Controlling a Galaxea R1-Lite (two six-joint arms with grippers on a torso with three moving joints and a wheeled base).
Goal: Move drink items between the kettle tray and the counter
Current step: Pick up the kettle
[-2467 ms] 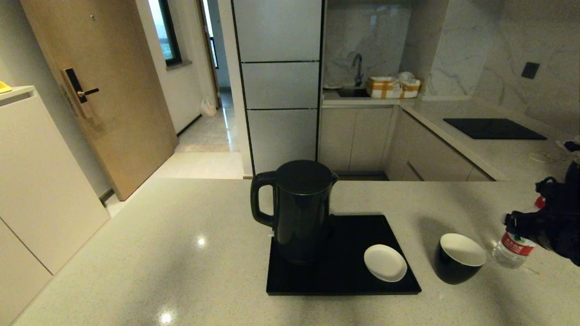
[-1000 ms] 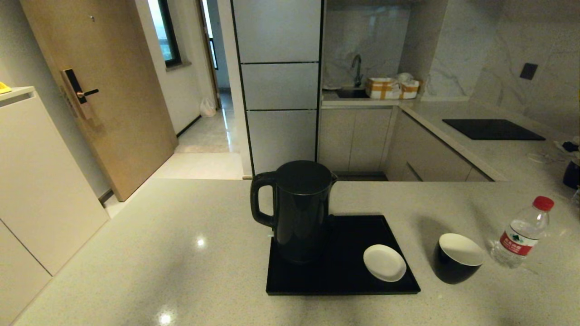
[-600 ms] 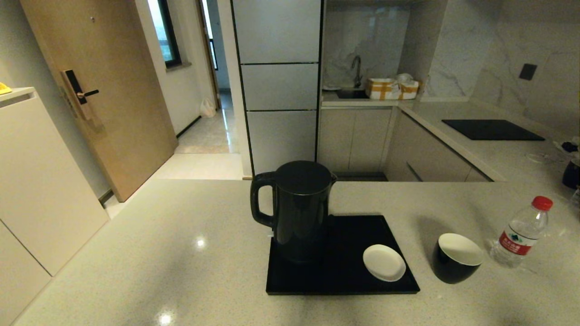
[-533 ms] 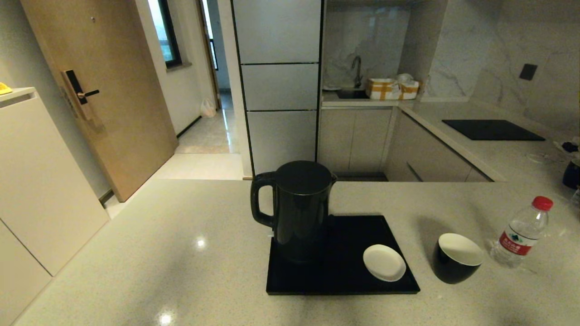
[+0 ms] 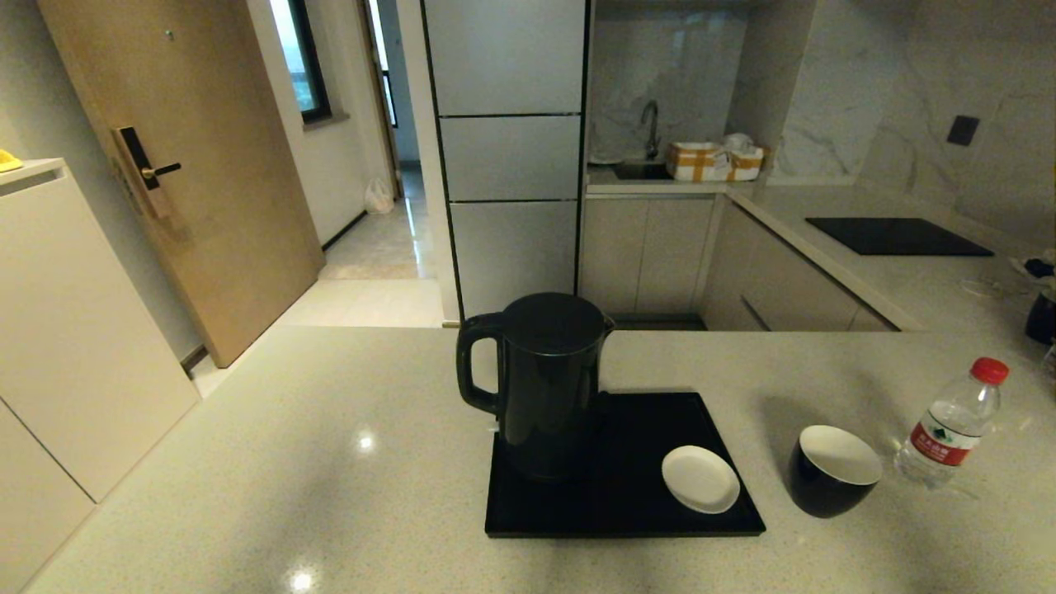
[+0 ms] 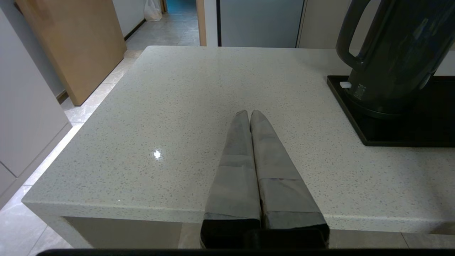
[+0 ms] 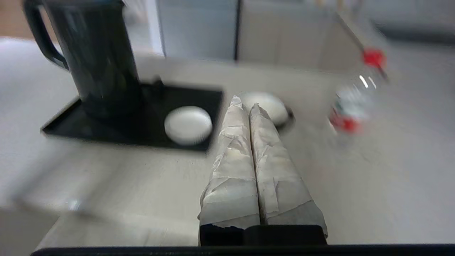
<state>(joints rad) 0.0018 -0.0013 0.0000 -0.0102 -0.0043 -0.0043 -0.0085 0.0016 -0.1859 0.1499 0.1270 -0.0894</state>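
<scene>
Right tool closed, empty; cup just beyond tips.

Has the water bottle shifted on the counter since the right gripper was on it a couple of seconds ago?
No. The bottle stands at the same spot right of the cup; only the right gripper has pulled away.

The pale speckled stone desk gleams glossy; the tall black plastic kettle shines smooth; the clear plastic bottle glints.

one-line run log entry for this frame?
kettle on tray | cup, bottle on counter | left gripper, right gripper shut, empty
</scene>
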